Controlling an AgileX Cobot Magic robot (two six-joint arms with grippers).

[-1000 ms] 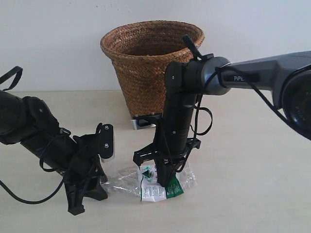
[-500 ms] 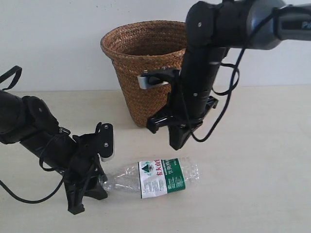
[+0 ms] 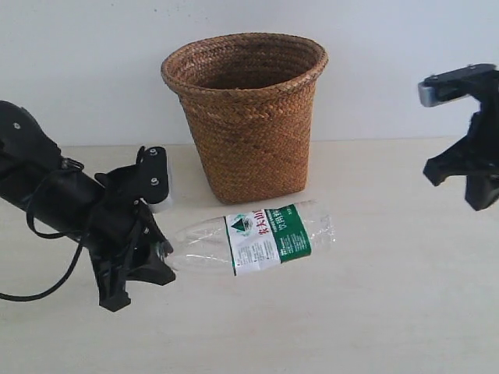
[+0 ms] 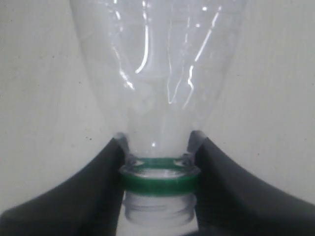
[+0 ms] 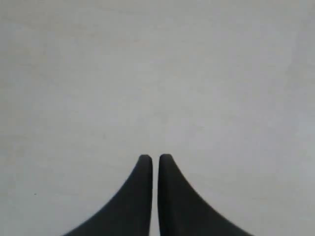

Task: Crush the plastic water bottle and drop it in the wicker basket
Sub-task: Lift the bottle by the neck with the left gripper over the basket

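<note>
The clear ribbed plastic water bottle, with a white-and-green label, lies nearly level in front of the wicker basket. My left gripper is shut on the bottle's neck. In the left wrist view its black fingers clamp just past the green neck ring, with the bottle stretching away; the threaded mouth shows no cap. My right gripper hangs at the far right edge, well away from bottle and basket. In the right wrist view it is shut on nothing above bare table.
The basket stands upright against the white back wall, its wide rim open and higher than both grippers. The pale tabletop stretches between the bottle and the right arm.
My right gripper lifted off the squashed bottle and swung far to the right. The bottle's body sprang back fuller. My left gripper rose with the neck held.
</note>
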